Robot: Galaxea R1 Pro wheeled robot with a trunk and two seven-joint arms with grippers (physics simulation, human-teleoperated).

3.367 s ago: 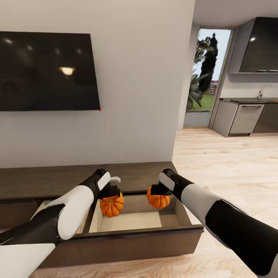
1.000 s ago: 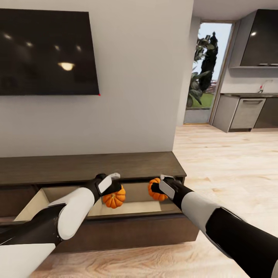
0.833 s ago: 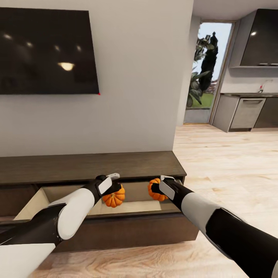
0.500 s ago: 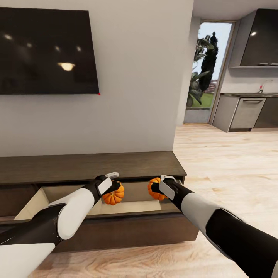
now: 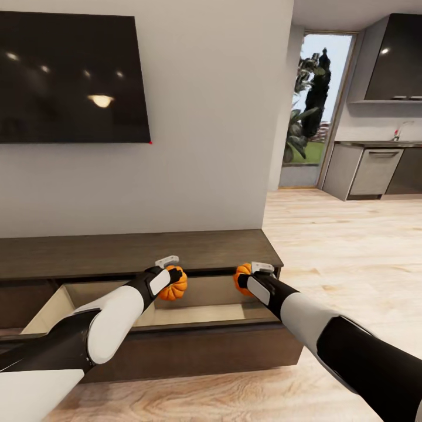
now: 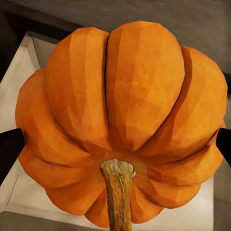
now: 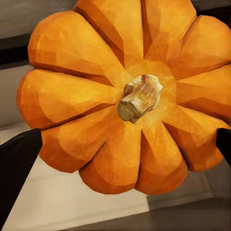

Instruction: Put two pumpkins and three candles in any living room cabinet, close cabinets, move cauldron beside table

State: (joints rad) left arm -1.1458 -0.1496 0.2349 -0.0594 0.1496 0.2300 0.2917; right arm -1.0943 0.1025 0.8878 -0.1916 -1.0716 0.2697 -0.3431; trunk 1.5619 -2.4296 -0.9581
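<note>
The long dark-brown cabinet (image 5: pixel 135 252) stands against the wall with two drawers side by side pulled out, their pale beige insides bare. My left gripper (image 5: pixel 172 280) is shut on an orange pumpkin (image 5: pixel 174 283), held over the back of the right drawer. My right gripper (image 5: pixel 246 278) is shut on the second pumpkin (image 5: pixel 242 277), also above the drawer near its right end. Up close, the left pumpkin (image 6: pixel 120 120) shows its stem toward the camera between dark fingertips (image 6: pixel 9 149); the right pumpkin (image 7: pixel 130 91) shows likewise between fingertips (image 7: pixel 17 163). Candles, cauldron and table are out of view.
A black TV (image 5: pixel 70 79) hangs on the wall above the cabinet. To the right, light wood floor (image 5: pixel 346 252) runs toward a kitchen with grey cabinets (image 5: pixel 375 173) and a glass door (image 5: pixel 310 105).
Since 3.4 s ago the view has shifted and the drawers look higher. Over the last second both grippers carried their pumpkins up and farther back over the right drawer.
</note>
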